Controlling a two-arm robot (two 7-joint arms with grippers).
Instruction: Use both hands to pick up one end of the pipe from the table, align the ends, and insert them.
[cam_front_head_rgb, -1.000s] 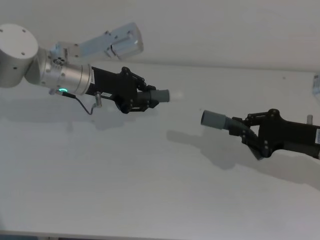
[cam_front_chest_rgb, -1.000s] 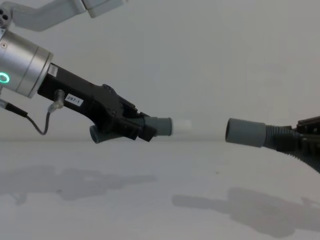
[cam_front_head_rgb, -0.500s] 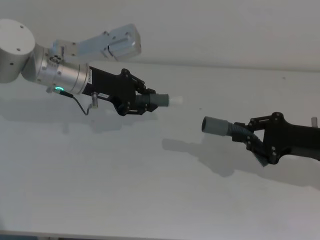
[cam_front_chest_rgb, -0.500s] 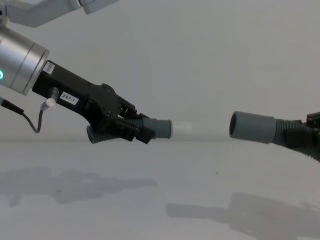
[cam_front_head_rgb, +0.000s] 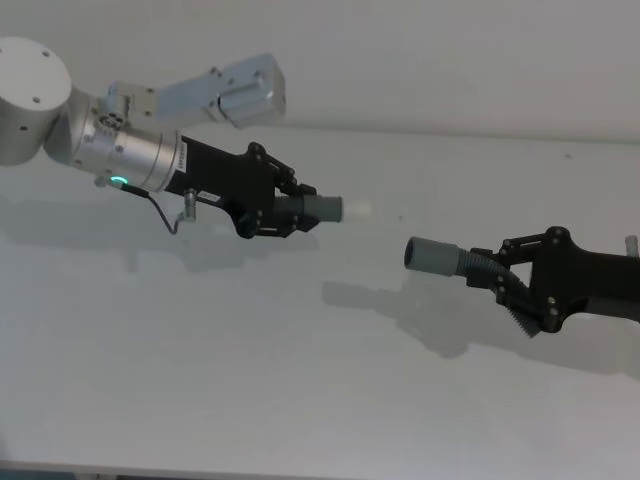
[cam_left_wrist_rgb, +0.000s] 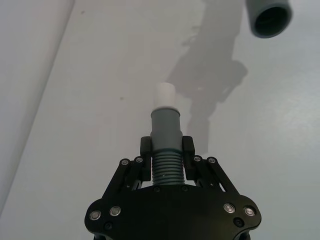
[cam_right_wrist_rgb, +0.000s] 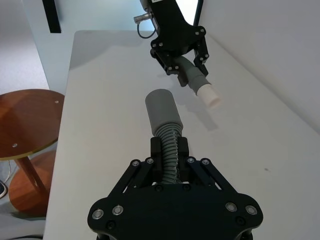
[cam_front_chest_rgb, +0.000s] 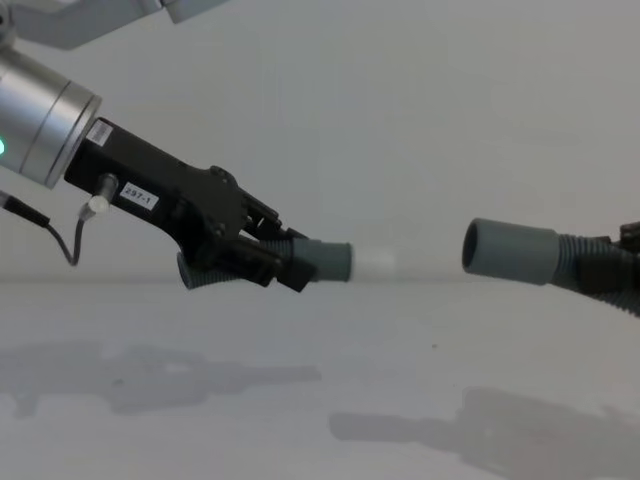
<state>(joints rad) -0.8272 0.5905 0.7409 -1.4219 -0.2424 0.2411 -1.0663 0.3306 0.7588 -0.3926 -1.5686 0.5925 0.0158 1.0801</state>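
above the table (cam_front_head_rgb: 250, 390), clear of its surface, hang two pieces of dark-grey corrugated hose, each held in one gripper. left hose piece (cam_left_wrist_rgb: 166, 167): its ribbed body is clamped between the black fingers of the left gripper (cam_front_head_rgb: 288, 212), jaws drawn in narrow onto it. a short curved tail sticks out behind the fingers in the chest view. its smooth left cuff (cam_front_head_rgb: 322, 210) projects beyond the fingertips and ends in a narrower white tube (cam_front_head_rgb: 357, 210), which points toward the robot's right. right hose piece (cam_front_chest_rgb: 585, 263): gripped likewise on its ribbed part by the right gripper (cam_front_head_rgb: 503, 278), jaws narrow around it. its smooth right cuff (cam_front_head_rgb: 430, 254) projects toward the robot's left, open mouth turned toward the white tube. the two ends are apart, with an open gap between them. chest view: both ends at nearly one height, the right cuff a little higher. head view: the right cuff lies nearer the robot than the white tube, so the ends are not in line. each piece and its gripper throws a soft shadow on the table beneath. the left gripper is carried on a silver wrist (cam_front_head_rgb: 130, 155) with a green light (cam_front_head_rgb: 122, 182) and a thin looped cable (cam_front_head_rgb: 165, 215). right wrist view: a round wooden stool (cam_right_wrist_rgb: 25, 120) stands on the floor beside the table's edge.
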